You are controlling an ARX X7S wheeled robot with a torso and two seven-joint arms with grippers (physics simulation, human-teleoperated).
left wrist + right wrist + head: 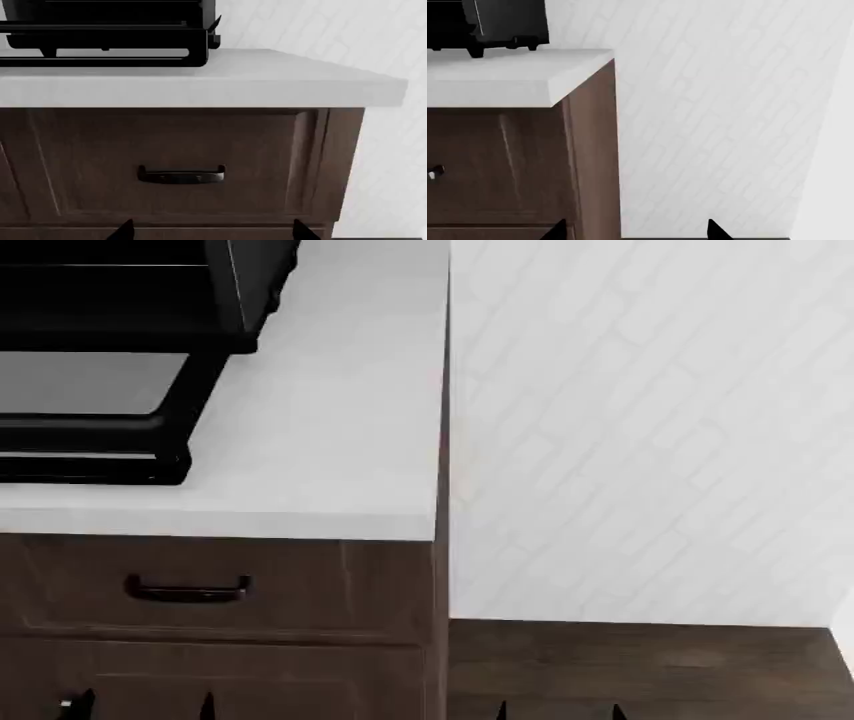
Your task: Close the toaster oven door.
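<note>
Boxy black toaster oven [134,290], glass-paned toaster oven door [94,415] lying open.

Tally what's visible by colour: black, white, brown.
Black: 3, the toaster oven, its open toaster oven door, the drawer handle
White: 2, the countertop, the tiled wall
Brown: 2, the cabinet, the floor
Total: 7

The toaster oven [134,290] is cut off by the head view's top and left edges; its dials are out of frame. The toaster oven door [94,390] is partly cropped. Only fingertips [127,230] of both grippers show.
</note>
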